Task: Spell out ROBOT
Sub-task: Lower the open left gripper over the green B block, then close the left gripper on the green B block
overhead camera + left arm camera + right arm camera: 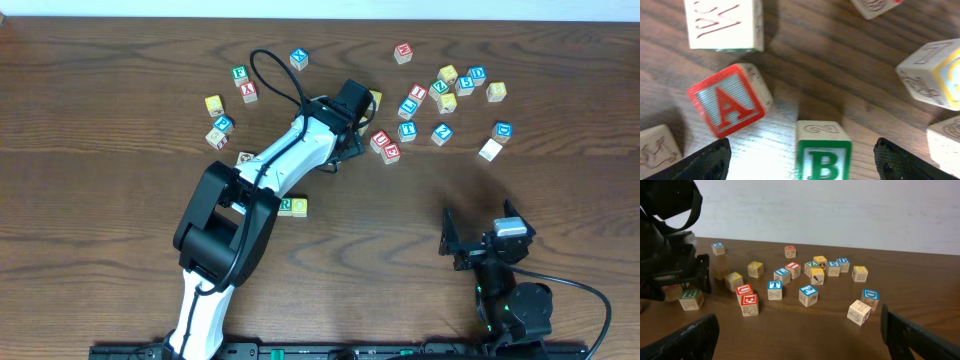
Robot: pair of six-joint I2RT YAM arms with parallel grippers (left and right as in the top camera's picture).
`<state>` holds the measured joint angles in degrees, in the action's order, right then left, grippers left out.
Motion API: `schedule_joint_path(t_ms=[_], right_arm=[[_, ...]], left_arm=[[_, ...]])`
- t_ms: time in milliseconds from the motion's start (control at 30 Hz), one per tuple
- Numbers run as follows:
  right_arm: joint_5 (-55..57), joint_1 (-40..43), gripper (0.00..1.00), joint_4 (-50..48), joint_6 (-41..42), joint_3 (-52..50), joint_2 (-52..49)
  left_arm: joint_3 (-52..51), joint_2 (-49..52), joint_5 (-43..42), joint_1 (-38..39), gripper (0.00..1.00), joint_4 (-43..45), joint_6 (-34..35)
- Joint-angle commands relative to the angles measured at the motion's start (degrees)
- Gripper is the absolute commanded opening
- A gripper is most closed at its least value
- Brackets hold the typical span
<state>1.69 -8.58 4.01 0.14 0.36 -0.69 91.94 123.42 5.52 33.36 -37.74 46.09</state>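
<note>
Wooden table [80, 200]: letter cubes [447, 102] scattered, mostly far side.

The left arm [285, 155] is white shells with chunky black joints, and a thin black cable [254, 64] loops out just behind the left gripper [802, 159]. The right arm [512, 295] is mostly black with little green lights [481, 291] on it.

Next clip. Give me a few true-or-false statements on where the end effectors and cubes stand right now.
1. The green B cube sits between the open fingers of the left end effector. True.
2. The right end effector grips a cube. False: it is open and empty.
3. A red A cube lies on the table beside the B cube. True.
4. The A cube is stacked on the B cube. False: both rest on the table, apart.
</note>
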Motion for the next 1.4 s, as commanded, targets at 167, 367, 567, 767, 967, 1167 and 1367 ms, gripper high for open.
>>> schedule_joint_path(t_ms=[167,367,567,767,967,1167,1367], right_arm=[[-0.15,0.35,0.99,0.24,-0.63,-0.04,0.31],[-0.15,0.35,0.99,0.24,-0.63,-0.04,0.31],[-0.15,0.35,0.99,0.24,-0.63,-0.04,0.31],[-0.15,0.35,0.99,0.24,-0.63,-0.04,0.31],[-0.15,0.35,0.99,0.24,-0.63,-0.04,0.31],[-0.15,0.35,0.99,0.24,-0.63,-0.04,0.31],[-0.15,0.35,0.99,0.24,-0.63,-0.04,0.31]], left_arm=[[0.09,0.92,-2.1,-0.2,0.86,0.7,-3.43],[-0.79,0.92,-2.08,-0.2,0.8,0.76,-3.39],[-1.68,0.92,-1.88,-0.2,0.78,1.01,-2.99],[-1.73,0.92,-1.88,-0.2,0.77,1.36,-2.95],[-1.73,0.94,-1.88,-0.17,0.62,1.38,-2.95],[-1.75,0.94,-1.88,-0.17,0.62,1.38,-2.93],[-2.4,0.94,-1.88,0.02,0.62,1.62,-2.91]])
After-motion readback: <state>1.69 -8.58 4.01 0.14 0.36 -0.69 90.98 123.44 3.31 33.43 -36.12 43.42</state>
